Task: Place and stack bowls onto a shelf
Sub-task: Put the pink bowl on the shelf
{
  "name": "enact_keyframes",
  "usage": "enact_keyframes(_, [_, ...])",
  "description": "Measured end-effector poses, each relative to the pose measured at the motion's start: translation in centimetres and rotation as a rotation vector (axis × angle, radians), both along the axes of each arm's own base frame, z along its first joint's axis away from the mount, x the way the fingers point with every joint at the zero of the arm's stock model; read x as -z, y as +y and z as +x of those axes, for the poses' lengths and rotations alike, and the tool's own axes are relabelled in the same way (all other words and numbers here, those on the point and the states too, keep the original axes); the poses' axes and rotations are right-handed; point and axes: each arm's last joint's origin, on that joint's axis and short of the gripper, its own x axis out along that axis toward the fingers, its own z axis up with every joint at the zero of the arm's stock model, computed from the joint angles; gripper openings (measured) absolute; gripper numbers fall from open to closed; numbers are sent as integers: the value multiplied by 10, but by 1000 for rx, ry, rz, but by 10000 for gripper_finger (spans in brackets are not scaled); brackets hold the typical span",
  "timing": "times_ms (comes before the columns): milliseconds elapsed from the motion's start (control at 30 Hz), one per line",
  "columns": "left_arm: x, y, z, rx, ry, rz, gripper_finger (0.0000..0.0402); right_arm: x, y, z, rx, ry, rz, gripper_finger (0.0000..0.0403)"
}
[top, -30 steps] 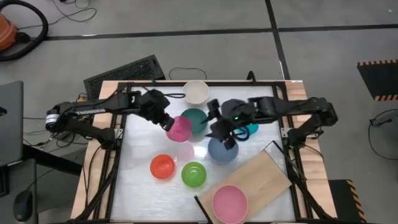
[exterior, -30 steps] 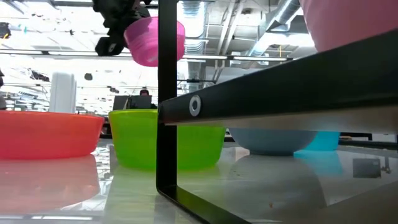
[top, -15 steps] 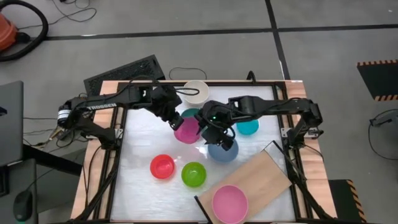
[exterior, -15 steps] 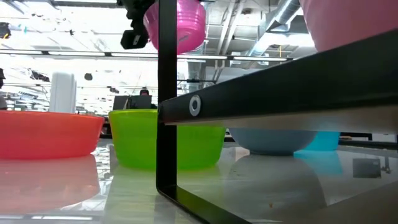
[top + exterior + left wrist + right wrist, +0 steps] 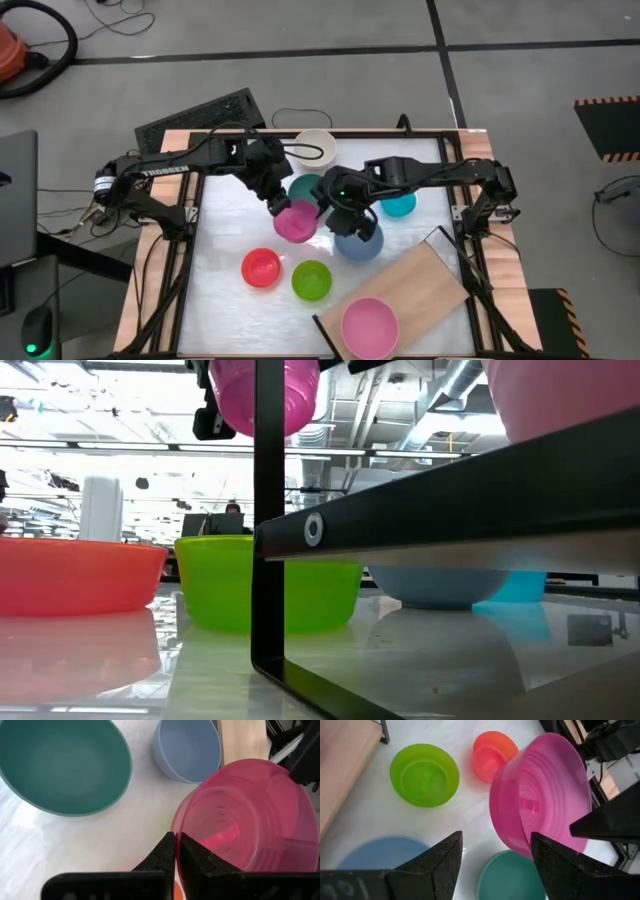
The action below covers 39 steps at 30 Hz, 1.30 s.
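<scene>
Early stage: only light pink bowl [image 5: 369, 325] on shelf [image 5: 415, 285]. Left claw [image 5: 177, 851] clamped on rim of magenta bowl [image 5: 297, 220], held above counter [image 5: 225, 235] mid-field. Right claw [image 5: 492, 852] spread wide, empty, facing that bowl — looks like handover. Still on counter: red [image 5: 261, 267], lime green [image 5: 311, 280], slate blue [image 5: 357, 241], dark teal [image 5: 309, 186], cyan [image 5: 400, 205], cream-white [image 5: 314, 147].

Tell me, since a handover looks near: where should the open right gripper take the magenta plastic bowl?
Probably on the rim opposite the left gripper, which pinches the near edge of the magenta plastic bowl. The bowl hangs tilted above the table, so the right gripper, open beside it, could slide one finger inside and one outside that free thin wall.
</scene>
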Motion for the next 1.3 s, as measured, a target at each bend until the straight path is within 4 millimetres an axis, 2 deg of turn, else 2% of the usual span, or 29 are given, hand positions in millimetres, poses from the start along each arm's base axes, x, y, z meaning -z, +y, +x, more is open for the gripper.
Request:
enact_keyframes(967, [2,-2,-3,31,23,-50,0,4,8,7,-165,-64,-115,260])
enact_keyframes(1133, [5,-3,6,101,-18,-104,0,4,8,7,-191,-60,-115,255])
enact_keyframes(1300, [17,-5,18,159,-8,-132,0,11,12,3,-227,-12,-112,222])
